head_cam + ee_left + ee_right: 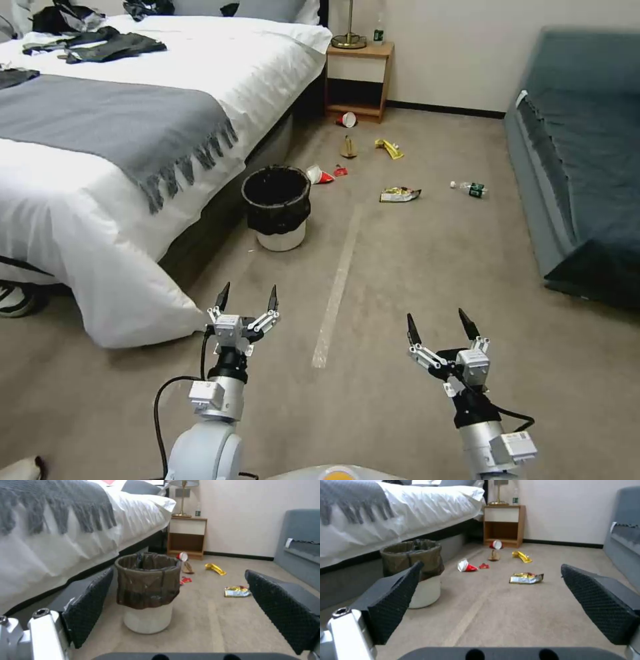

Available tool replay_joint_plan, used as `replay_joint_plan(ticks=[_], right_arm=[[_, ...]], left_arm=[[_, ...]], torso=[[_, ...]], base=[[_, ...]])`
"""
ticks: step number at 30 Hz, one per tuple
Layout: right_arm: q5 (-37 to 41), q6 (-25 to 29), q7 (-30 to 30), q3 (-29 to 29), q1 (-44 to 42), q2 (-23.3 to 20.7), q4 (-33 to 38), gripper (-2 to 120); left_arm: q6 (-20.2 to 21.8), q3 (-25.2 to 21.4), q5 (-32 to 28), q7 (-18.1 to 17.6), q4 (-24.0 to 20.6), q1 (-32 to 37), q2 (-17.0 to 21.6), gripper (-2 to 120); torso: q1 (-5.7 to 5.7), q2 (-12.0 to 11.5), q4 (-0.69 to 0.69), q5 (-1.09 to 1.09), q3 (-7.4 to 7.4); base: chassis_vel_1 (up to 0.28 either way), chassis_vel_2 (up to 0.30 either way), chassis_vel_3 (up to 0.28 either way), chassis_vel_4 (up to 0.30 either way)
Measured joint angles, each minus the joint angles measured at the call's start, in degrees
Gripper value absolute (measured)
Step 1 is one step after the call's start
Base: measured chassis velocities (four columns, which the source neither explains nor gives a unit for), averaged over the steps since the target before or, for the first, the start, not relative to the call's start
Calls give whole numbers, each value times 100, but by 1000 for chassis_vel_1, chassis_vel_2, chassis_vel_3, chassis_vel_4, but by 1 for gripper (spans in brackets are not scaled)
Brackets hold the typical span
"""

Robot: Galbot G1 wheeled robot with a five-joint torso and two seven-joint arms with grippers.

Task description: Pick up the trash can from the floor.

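Both hands spread wide, holding nothing — left hand [247,297] nearer the trash can [277,208], which stands upright on the floor [400,280] beside the bed [133,167], straight ahead; right hand [440,324] well apart.

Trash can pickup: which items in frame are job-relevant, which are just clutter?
Job:
- trash can, upright on the floor beside the bed
- left gripper, open, short of the can
- right gripper, open, over bare carpet

Clutter:
- red cups
- snack bag
- yellow wrapper
- bottle
- nightstand
- sofa
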Motion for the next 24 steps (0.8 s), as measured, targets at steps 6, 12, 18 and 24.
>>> replay_joint_plan(ticks=[6,12,18,24], right_arm=[[-22,-10,-12,-8,-9,0,9,100],[-24,-15,-17,-27,-34,0,17,100],[-21,-26,-17,-41,-34,0,31,100],[-18,-29,-22,-52,-32,0,33,100]], left_arm=[[0,2,0,0,-1,-1,-1,98],[-5,7,0,-2,-12,4,-2,98],[14,5,0,-23,-45,17,-2,98],[21,-4,2,-61,-57,38,-5,98]], torso=[[0,0,0,0,0],[0,0,0,0,0],[0,0,0,0,0],[0,0,0,1,0]], base=[[-156,169,164,-160],[-191,184,179,-179],[-174,170,179,-163],[-177,185,170,-170]])
